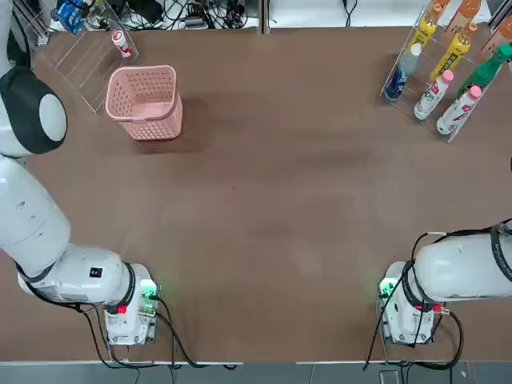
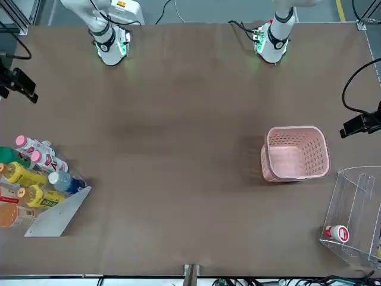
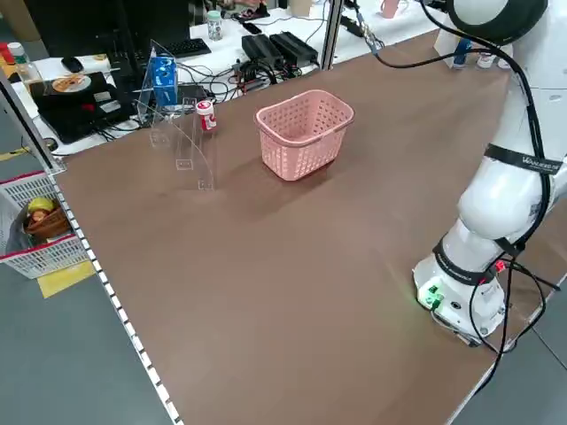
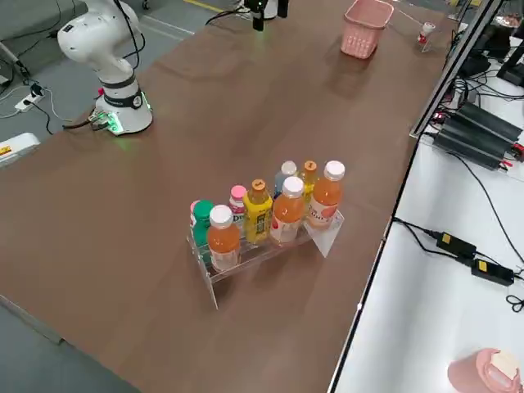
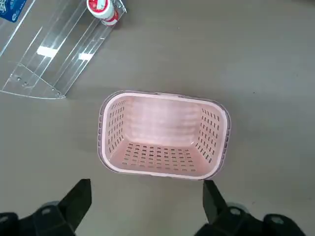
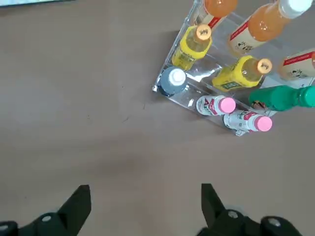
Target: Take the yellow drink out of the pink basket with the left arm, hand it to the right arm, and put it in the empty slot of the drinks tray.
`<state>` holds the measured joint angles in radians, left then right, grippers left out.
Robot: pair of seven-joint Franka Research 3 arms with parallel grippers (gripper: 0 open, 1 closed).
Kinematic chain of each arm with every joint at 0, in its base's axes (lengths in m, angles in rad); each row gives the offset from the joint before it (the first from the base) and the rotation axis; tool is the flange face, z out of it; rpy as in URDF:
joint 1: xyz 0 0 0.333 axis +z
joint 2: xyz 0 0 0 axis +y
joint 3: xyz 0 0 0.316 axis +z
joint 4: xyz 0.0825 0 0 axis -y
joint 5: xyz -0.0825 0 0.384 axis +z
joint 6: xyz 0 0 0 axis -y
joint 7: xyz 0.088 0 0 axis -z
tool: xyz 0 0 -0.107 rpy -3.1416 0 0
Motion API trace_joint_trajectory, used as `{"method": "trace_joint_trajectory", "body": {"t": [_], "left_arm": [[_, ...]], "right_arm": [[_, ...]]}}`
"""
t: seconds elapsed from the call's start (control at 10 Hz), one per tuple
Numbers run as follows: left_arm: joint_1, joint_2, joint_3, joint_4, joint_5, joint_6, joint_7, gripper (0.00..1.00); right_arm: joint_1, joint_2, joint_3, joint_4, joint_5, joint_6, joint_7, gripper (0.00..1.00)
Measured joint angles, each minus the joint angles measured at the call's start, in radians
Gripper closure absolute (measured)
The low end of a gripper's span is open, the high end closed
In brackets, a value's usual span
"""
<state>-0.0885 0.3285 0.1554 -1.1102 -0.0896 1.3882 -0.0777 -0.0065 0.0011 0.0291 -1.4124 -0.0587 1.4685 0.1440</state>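
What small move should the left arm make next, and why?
Probably none downward: the pink basket that the open left gripper faces looks empty, and two yellow drinks already sit in the drinks tray. I would hold the arm where it is rather than reach in.

Overhead and facing views, both over pink basket [image 1: 146,102]

No legible text (labels too small)
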Motion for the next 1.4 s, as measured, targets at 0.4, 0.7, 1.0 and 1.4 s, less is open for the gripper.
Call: {"method": "trace_joint_trajectory", "body": {"t": [0.4,0.7,1.0,1.4], "left_arm": [[0.000,0.000,0.000,0.000,0.000,0.000,0.000,0.00],[0.000,0.000,0.000,0.000,0.000,0.000,0.000,0.00],[0.004,0.000,0.001,0.000,0.000,0.000,0.000,0.00],[0.011,0.000,0.001,0.000,0.000,0.000,0.000,0.00]], "right_arm": [[0.001,0.000,0.004,0.000,0.000,0.006,0.000,0.01],[0.002,0.000,0.005,0.002,0.000,0.006,0.000,0.01],[0.002,0.000,0.006,0.014,0.000,0.005,0.000,0.01],[0.001,0.000,0.006,0.015,0.006,0.004,0.000,0.01]]}}
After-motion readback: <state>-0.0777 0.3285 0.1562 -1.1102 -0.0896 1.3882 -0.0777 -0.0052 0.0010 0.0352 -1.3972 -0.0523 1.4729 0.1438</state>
